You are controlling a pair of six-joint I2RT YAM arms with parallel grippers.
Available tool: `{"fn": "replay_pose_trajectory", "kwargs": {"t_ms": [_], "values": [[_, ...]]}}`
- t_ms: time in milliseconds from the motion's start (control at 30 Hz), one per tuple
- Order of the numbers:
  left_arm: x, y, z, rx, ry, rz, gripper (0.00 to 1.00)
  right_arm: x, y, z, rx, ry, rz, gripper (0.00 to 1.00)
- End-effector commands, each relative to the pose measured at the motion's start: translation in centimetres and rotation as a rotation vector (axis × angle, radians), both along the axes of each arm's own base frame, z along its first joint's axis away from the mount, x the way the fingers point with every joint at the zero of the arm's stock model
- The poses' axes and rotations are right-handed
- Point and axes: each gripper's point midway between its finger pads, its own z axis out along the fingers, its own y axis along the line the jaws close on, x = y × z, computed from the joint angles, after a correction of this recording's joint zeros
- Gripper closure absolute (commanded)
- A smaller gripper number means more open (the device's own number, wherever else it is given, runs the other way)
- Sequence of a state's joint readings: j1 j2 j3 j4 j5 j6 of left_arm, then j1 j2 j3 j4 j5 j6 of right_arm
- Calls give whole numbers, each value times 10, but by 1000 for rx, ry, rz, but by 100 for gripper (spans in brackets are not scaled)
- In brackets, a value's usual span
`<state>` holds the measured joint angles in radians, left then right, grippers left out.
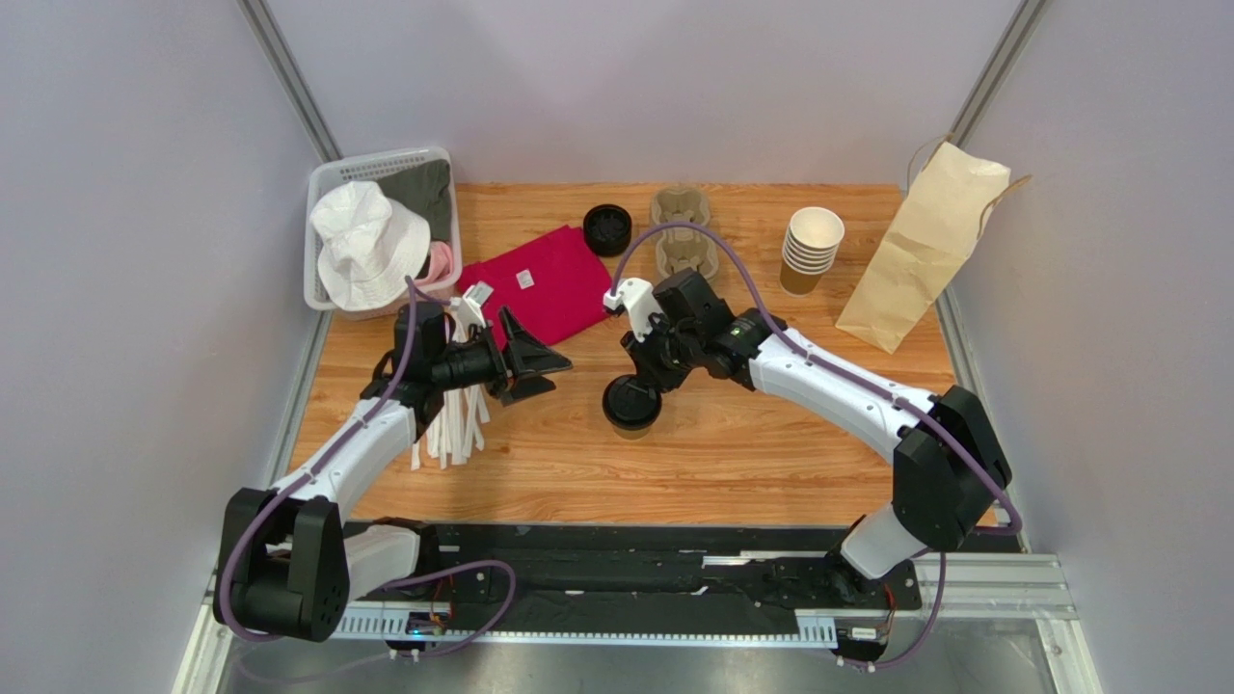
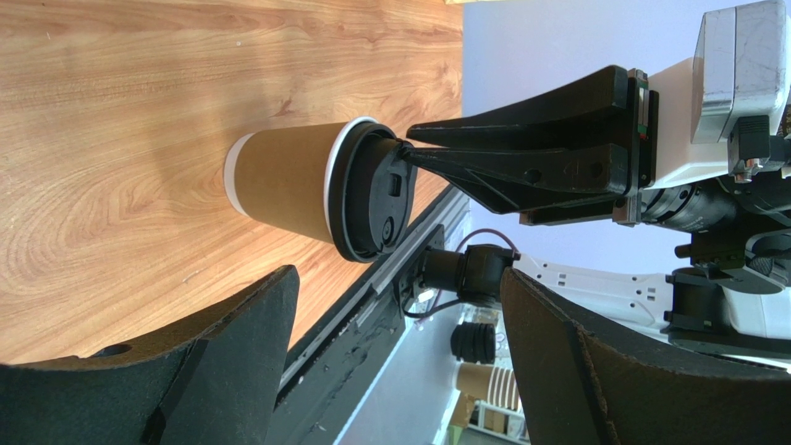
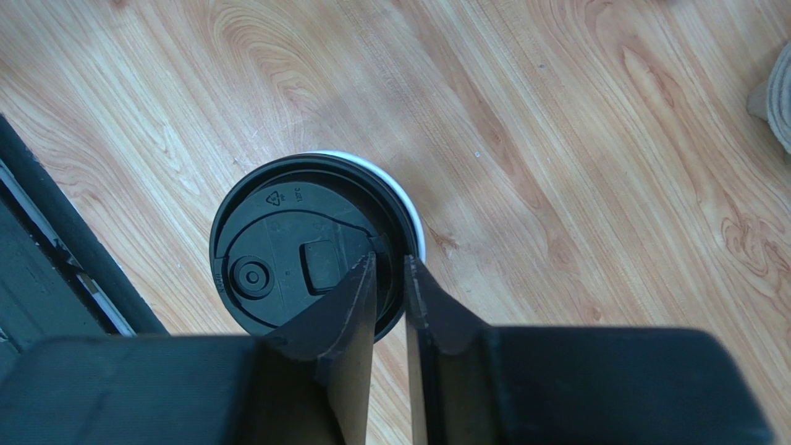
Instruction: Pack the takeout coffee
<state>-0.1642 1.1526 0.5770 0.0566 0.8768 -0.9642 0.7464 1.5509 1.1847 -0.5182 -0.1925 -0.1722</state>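
Observation:
The takeout coffee (image 1: 632, 404), a brown paper cup with a black lid, stands upright near the middle of the wooden table. My right gripper (image 1: 639, 380) comes down from above, its jaws open to a narrow gap at the rim of the lid (image 3: 278, 260). The right wrist view shows my right gripper (image 3: 390, 264) empty, its fingertips at the lid's edge. In the left wrist view the cup (image 2: 283, 181) lies ahead of my left gripper (image 2: 399, 352). My left gripper (image 1: 545, 362) is open and empty, a short way left of the cup, pointing at it.
A brown paper bag (image 1: 927, 246) lies at the back right beside a stack of lidless cups (image 1: 811, 246). Loose black lids (image 1: 607, 229) and a cardboard carrier (image 1: 681, 232) sit at the back. A red cloth (image 1: 543, 282), a white basket (image 1: 330, 181) and white strips (image 1: 456, 420) are on the left.

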Motion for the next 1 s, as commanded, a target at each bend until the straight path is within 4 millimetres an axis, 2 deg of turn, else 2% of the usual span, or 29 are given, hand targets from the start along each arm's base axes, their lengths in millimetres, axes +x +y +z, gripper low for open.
{"fn": "replay_pose_trajectory", "kwargs": {"t_ms": [0, 133, 267, 367, 433, 600, 700, 733, 767, 900, 967], "values": [[8, -4, 17, -11, -75, -11, 12, 13, 4, 12, 27, -28, -23, 76], [8, -4, 17, -11, -75, -13, 12, 13, 5, 13, 29, -24, -22, 62], [8, -4, 18, -12, -77, -14, 12, 12, 6, 18, 39, -16, -19, 60], [8, -5, 19, -16, -84, -17, 12, 12, 10, 33, 70, -21, -15, 55], [8, -5, 20, -17, -84, -17, 12, 13, 13, 44, 92, -32, -16, 55], [8, -8, 24, -26, -97, -30, 15, 16, 13, 57, 110, -42, -24, 56], [2, -18, 38, -44, -141, -79, 23, 9, 11, 73, 152, -10, -17, 57], [-5, -26, 44, -46, -167, -113, 26, -2, 11, 74, 171, 47, -3, 58], [-7, -30, 46, -45, -184, -127, 33, -7, 8, 80, 192, 67, -5, 59], [-14, -51, 53, -48, -213, -196, 54, -35, 1, 82, 281, 247, -8, 76], [-19, -65, 49, -54, -194, -241, 63, -48, 0, 80, 324, 345, -6, 82]]}}
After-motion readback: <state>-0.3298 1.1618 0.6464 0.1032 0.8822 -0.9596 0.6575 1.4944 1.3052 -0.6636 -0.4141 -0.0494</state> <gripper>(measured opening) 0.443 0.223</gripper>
